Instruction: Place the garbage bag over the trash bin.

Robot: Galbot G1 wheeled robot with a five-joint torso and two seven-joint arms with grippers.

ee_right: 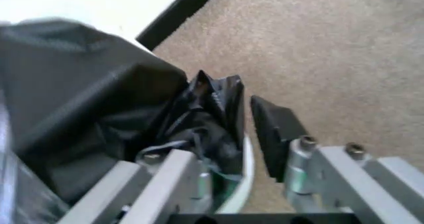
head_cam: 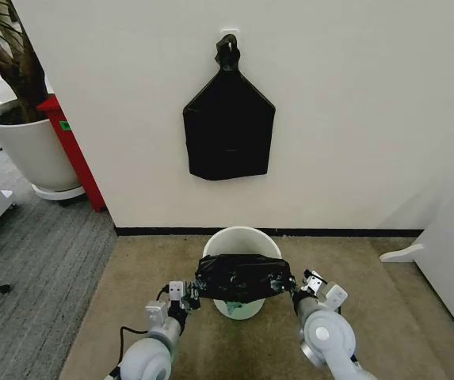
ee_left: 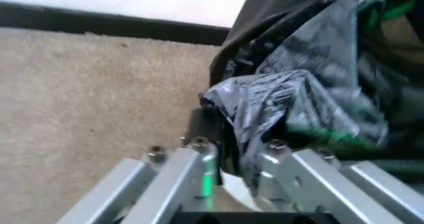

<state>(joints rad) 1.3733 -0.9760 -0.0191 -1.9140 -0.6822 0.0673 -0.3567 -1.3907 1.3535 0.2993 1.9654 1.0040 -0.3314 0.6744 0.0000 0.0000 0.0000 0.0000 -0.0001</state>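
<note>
Garbage bag stretched across the trash bin's near side, a tool at each end.

The garbage bag (head_cam: 238, 277) spans the front of the trash bin (head_cam: 241, 238), standing on carpet by the wall. The left tool (head_cam: 191, 299) is opening at the bag's left end; the right tool (head_cam: 296, 286) is opening at its right end, beside the rim.

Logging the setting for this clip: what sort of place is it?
Probably an office corner: low-pile carpet, a plain wall with black skirting, and a large potted plant beside it.
</note>
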